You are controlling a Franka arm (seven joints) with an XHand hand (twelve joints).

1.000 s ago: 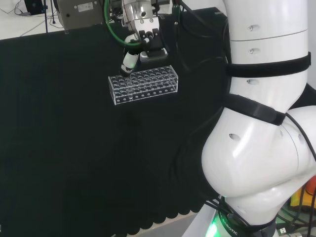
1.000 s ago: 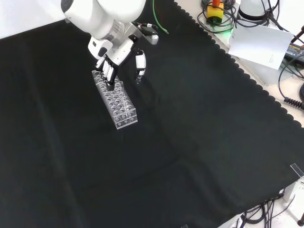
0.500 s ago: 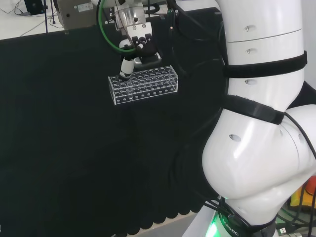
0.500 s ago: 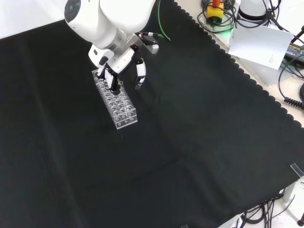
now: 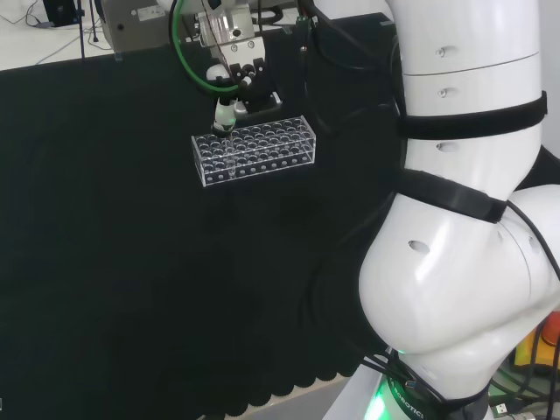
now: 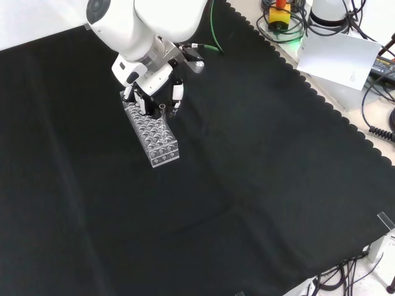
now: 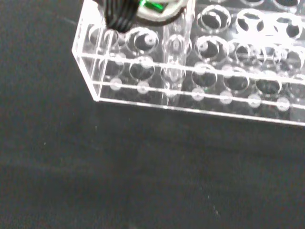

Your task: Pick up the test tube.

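One clear tube [image 6: 162, 115] stands upright in a hole near one end of the single clear rack [image 6: 150, 134] on the table [image 6: 259, 185]. The hand [image 6: 154, 95] hangs just above, fingers curled about the tube's top. Thin glass or plastic, likely light, slick and breakable; best taken near the rim and lifted straight up.

Head view behind the arm, front view opposite, wrist view close; shared clear rack [image 5: 253, 150].
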